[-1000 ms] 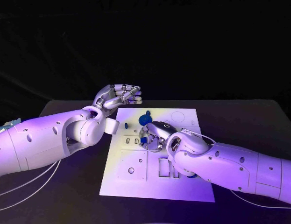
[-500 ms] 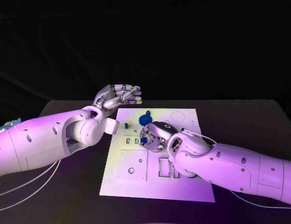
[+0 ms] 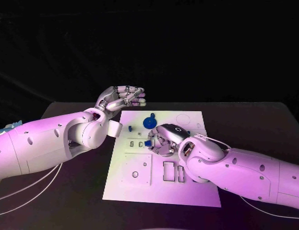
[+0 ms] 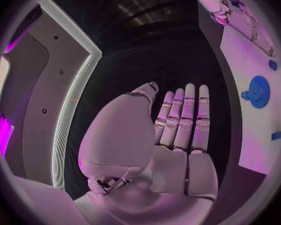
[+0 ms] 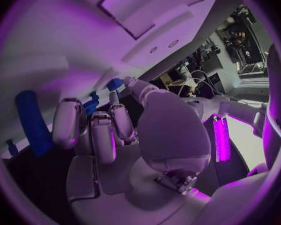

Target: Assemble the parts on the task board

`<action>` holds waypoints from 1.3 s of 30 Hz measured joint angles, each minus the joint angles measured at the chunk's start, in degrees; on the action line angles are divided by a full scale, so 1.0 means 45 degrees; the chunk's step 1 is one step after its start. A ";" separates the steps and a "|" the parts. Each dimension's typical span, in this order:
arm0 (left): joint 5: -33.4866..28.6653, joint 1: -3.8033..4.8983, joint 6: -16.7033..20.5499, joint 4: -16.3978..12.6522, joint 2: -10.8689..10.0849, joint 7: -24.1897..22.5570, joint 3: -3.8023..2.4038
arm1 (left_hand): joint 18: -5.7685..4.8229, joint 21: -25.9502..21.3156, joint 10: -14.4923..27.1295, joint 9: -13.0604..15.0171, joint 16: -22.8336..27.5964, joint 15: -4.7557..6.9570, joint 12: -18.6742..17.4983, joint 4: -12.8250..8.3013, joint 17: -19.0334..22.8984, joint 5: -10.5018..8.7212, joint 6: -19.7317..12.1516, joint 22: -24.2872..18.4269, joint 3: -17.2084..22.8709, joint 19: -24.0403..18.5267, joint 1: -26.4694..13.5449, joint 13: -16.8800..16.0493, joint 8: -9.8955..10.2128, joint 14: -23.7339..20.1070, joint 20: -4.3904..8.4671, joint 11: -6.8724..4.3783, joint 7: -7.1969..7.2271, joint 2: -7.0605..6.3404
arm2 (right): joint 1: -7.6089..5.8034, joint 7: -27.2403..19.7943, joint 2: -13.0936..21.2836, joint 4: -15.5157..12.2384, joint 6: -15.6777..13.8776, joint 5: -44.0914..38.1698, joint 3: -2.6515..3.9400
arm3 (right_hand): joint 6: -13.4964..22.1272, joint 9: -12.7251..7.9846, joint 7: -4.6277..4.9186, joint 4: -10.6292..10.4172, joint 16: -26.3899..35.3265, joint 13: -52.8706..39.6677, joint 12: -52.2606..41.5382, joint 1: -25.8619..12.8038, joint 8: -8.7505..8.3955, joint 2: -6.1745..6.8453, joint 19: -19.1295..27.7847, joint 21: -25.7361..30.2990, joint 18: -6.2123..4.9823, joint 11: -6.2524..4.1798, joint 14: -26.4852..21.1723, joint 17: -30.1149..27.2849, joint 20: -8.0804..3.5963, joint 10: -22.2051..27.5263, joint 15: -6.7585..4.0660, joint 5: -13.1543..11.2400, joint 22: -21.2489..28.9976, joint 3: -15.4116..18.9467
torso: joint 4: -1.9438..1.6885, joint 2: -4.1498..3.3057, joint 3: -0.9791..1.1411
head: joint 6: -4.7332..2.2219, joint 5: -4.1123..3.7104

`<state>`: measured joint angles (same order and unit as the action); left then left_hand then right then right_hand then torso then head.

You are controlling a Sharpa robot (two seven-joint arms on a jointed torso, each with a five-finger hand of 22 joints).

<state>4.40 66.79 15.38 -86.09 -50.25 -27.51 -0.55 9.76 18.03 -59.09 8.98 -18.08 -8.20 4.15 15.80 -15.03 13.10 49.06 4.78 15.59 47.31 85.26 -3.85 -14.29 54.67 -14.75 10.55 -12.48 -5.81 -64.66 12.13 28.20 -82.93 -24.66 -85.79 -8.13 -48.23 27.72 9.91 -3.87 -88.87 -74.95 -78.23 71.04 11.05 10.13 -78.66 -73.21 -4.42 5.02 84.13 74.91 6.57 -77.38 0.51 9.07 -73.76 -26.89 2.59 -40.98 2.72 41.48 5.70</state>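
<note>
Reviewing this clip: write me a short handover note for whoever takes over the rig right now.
Left robot hand: open, holding nothing, raised beside the far left corner of the task board.
Right robot hand: low over the board's middle, fingers curled around a small blue part; whether it truly grips it is hard to tell.
Blue gear sits on the far part of the board, with a small blue piece to its left.
Done: unclear. Left: the rectangular slots nearer the robot look empty.
</note>
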 measured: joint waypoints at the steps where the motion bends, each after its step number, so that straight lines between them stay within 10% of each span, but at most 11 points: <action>1: 0.0000 0.0000 0.0000 -0.0001 -0.0006 0.0001 0.0000 | 0.0000 0.0000 0.0000 0.0000 0.0000 0.0000 0.0000 0.0000 0.0000 0.0000 0.0000 0.0000 0.0000 0.0000 0.0000 0.0000 0.0000 0.0000 0.0000 0.0000 0.0000 0.0000 | -0.0001 0.0004 0.0023 -0.0003 0.0009 -0.0037 0.0000 | 0.0002 0.0000 -0.0002 0.0000 0.0000 0.0000 0.0000 0.0031 0.0000 0.0031 0.0000 0.0000 -0.0001 0.0000 0.0000 0.0000 0.0000 0.0000 0.0000 0.0000 0.0000 0.0000 | 0.0001 0.0000 0.0000 | 0.0004 0.0002; 23: 0.0000 0.0000 -0.0001 -0.0007 -0.0001 0.0012 0.0000 | 0.0001 0.0000 0.0000 0.0000 0.0000 0.0000 0.0000 -0.0053 -0.0009 0.0000 0.0000 0.0001 0.0052 0.0000 0.0051 0.0000 0.0000 0.0000 0.0000 0.0000 0.0000 -0.0050 | -0.0006 0.0092 -0.0395 0.0408 0.0195 -0.0392 0.0001 | 0.0039 -0.0035 0.0036 0.0075 0.0000 0.0004 0.0000 0.0176 -0.0051 0.0065 -0.0032 0.0000 0.0000 0.0000 0.0000 -0.0001 0.0032 0.0000 0.0000 0.0001 -0.0022 -0.0004 | -0.0033 -0.0013 0.0004 | 0.0054 -0.0032; 39: 0.0000 0.0000 -0.0001 -0.0007 -0.0010 0.0024 0.0000 | 0.0001 0.0000 0.0000 0.0000 0.0000 0.0000 0.0000 -0.0053 -0.0007 0.0000 0.0000 0.0002 0.0051 0.0000 0.0051 0.0000 0.0000 0.0000 0.0000 0.0000 0.0000 -0.0050 | -0.0010 0.0255 -0.0552 0.0675 0.0504 -0.0529 0.0016 | -0.0407 -0.0031 -0.0088 0.0362 0.0000 0.0006 0.0000 0.0670 0.0149 -0.0439 -0.0099 0.0000 0.0000 0.0000 0.0000 -0.0002 -0.0002 -0.0001 -0.0001 -0.0569 -0.0112 -0.0479 | -0.0029 -0.0015 -0.0001 | 0.0121 -0.0002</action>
<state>4.40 66.79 15.38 -86.12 -50.29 -27.40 -0.54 9.76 18.03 -59.08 8.98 -18.08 -8.20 4.15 15.56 -15.06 13.10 49.06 4.79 15.82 47.31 85.49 -3.85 -14.29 54.67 -14.76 10.55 -12.48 -6.03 -64.70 13.28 25.72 -79.89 -22.40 -88.17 -8.06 -50.06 27.58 9.51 -2.24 -88.87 -74.92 -78.23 74.06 11.72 8.15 -79.11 -73.21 -4.42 5.02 84.13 74.91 6.56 -77.38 0.51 6.51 -74.26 -29.05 2.46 -41.04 2.71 42.03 5.69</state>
